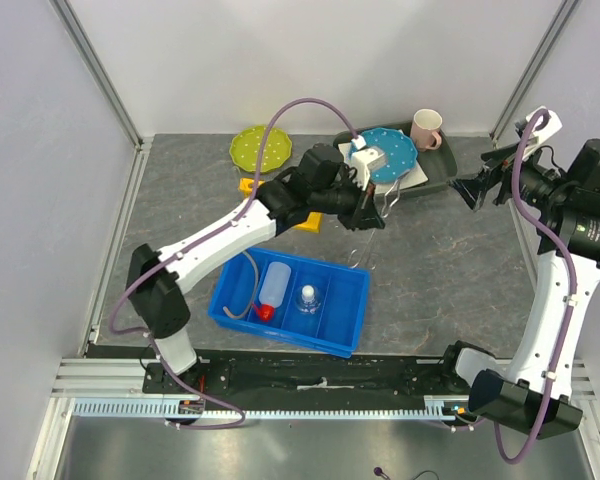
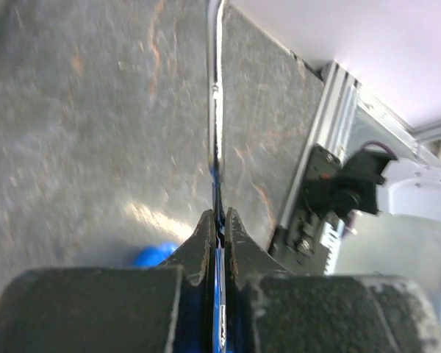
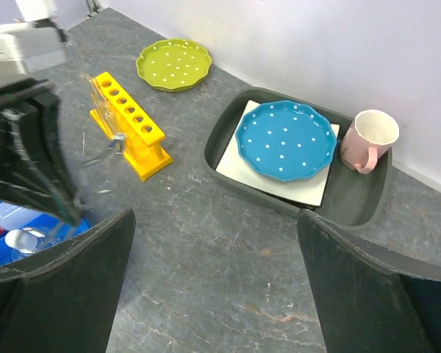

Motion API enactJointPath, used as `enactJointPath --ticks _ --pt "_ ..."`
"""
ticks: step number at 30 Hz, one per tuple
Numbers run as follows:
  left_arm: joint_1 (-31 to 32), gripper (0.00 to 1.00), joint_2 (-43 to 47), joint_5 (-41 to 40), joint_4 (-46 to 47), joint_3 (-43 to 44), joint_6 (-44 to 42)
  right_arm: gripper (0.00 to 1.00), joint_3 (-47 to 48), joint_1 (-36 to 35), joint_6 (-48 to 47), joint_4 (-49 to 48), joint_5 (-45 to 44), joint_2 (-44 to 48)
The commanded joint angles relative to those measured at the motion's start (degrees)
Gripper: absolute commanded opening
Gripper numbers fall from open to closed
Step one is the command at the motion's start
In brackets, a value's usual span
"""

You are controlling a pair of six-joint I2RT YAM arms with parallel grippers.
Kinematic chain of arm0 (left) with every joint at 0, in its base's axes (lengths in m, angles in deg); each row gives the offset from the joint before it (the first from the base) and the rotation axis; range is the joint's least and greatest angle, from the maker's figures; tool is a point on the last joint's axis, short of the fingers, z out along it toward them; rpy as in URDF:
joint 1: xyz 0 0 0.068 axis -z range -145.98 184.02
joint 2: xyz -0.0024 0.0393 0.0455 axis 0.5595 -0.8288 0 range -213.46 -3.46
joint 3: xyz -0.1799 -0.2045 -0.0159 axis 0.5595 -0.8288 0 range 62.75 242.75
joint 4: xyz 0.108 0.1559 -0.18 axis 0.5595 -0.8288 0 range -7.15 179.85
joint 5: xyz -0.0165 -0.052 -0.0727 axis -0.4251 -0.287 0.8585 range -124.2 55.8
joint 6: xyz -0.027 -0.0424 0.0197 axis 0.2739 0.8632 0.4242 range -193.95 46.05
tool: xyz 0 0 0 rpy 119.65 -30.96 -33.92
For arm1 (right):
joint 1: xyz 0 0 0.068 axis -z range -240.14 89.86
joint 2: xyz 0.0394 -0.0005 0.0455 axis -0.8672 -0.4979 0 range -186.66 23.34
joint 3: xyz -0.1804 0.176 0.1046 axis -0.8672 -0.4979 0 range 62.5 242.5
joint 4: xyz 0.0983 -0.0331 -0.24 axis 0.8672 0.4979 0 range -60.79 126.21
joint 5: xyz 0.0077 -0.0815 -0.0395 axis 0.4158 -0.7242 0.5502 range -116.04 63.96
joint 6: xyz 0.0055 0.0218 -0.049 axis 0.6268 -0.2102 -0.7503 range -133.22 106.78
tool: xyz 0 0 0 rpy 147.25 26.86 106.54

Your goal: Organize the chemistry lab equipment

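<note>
With the left fingers [image 2: 198, 246] clamped on the metal tongs [image 2: 217, 110], these should be lowered level into the lower-centre blue bin [image 1: 335, 335]; the right fingers [image 3: 66, 287] are spread, empty.

A grey stone-patterned table [image 1: 430, 290] is carrying four things directly. A blue bin [image 1: 361, 300] is sitting near the front, left of centre. A yellow rack [image 3: 128, 125] is standing behind it. A green plate [image 1: 261, 149] is lying at the back edge, near the rack. A dark tray [image 1: 435, 168] is resting at the back, right of the plate and apart from it.
</note>
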Motion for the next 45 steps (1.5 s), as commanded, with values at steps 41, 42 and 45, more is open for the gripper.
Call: enactJointPath --ticks 41,42,45 --pt "1.94 0.52 -1.11 -0.89 -31.85 -11.54 13.9 0.98 -26.92 0.42 -11.41 2.77 -0.49 2.95" --pt "1.94 0.53 -0.31 -1.51 -33.07 -10.75 13.56 0.98 -26.14 0.33 -12.11 3.38 -0.58 3.04" --pt "1.85 0.54 4.25 -4.4 -33.7 -7.76 12.5 0.98 -23.77 0.33 -15.37 6.37 -2.07 3.66"
